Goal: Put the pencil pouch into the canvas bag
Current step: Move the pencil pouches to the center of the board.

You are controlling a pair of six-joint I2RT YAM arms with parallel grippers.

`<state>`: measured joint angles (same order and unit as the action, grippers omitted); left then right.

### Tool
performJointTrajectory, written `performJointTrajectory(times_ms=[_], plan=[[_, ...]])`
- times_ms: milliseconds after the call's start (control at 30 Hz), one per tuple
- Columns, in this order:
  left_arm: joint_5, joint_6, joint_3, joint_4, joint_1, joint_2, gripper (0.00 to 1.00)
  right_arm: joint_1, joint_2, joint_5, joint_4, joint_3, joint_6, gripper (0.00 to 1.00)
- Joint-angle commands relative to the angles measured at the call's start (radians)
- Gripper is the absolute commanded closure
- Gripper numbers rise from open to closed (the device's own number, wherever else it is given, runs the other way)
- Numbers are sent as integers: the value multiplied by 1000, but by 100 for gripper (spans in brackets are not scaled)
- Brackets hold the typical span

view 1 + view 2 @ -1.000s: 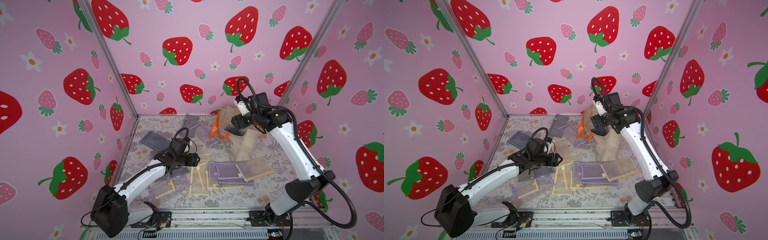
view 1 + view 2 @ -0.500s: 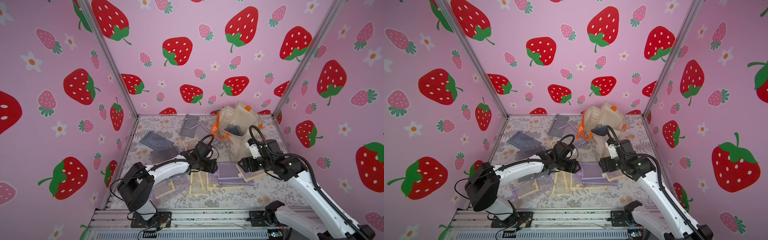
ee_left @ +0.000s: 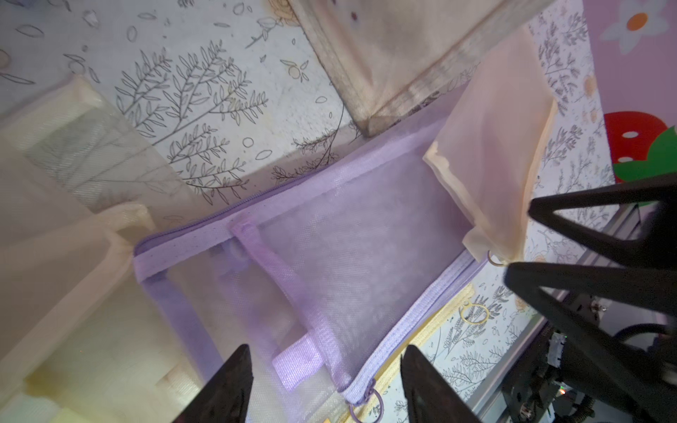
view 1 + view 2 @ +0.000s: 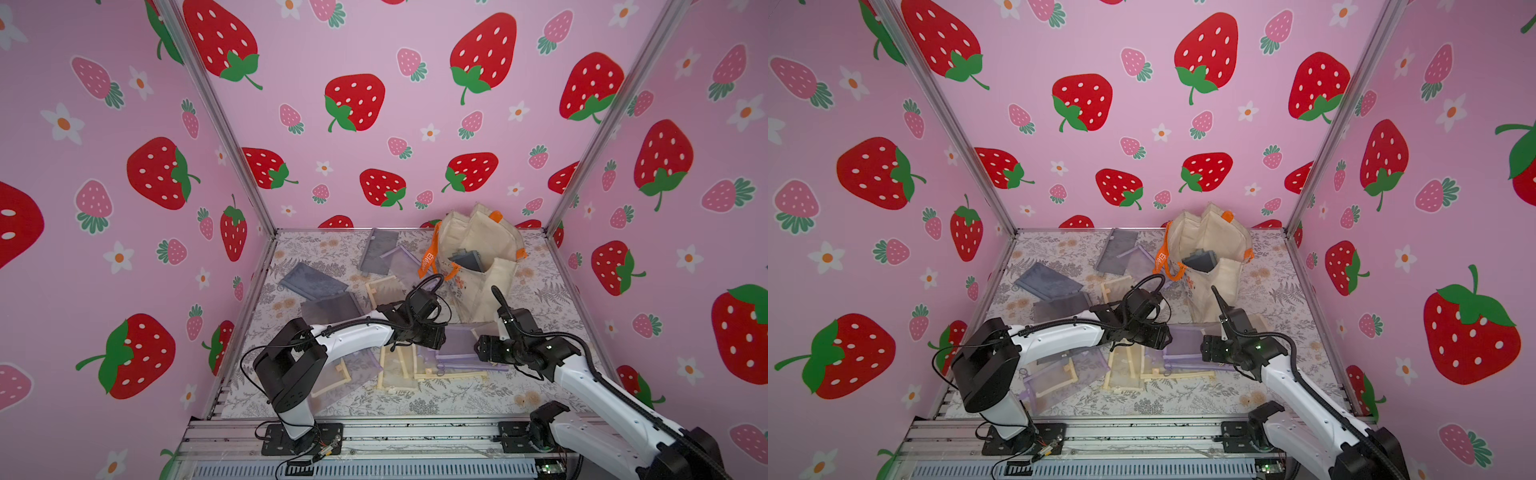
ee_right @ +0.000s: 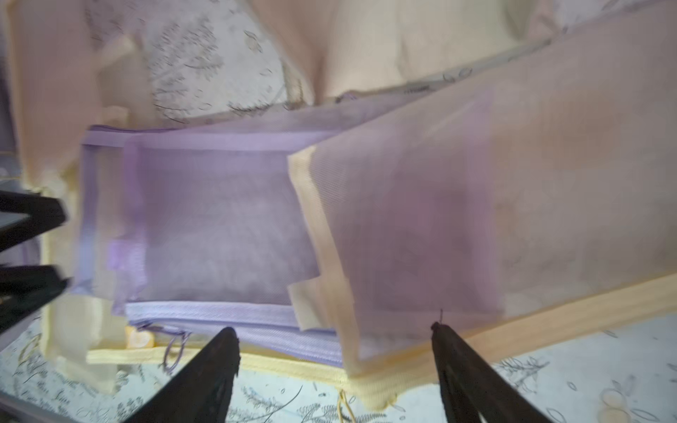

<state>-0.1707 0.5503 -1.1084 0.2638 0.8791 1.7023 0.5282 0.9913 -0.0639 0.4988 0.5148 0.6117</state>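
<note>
Right end effector (image 5: 332, 327) dropped from canvas bag (image 4: 478, 241) | purple pencil pouch (image 5: 219, 227) ahead

purple pouch (image 5: 219, 227) looks blurred in right wrist view.

Worktop (image 4: 457, 401): bare strip along front edge; bare patch right of canvas bag (image 4: 478, 245). Centre: overlapping mesh pouches (image 4: 399, 365) cover the surface. Left tool (image 4: 451, 340) and right tool (image 4: 477, 351) nearly tip to tip above them. Bag mouth: grey pouch (image 4: 467, 259) lodged inside.
</note>
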Motion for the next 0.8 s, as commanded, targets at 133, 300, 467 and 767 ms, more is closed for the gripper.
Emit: performJointTrajectory(times_ms=[133,300,467,767], plan=[[21,37,138,-21,-90,-184,33,81,257,-1,-266,-21,75,18],[-1,37,230,25,-211,-333,34,243,473,-19,-402,55,137,18],[-26,25,297,77,-343,-469,34,410,715,-91,-490,267,167,18],[-56,8,338,144,-436,-558,35,509,747,-137,-426,447,92,19]])
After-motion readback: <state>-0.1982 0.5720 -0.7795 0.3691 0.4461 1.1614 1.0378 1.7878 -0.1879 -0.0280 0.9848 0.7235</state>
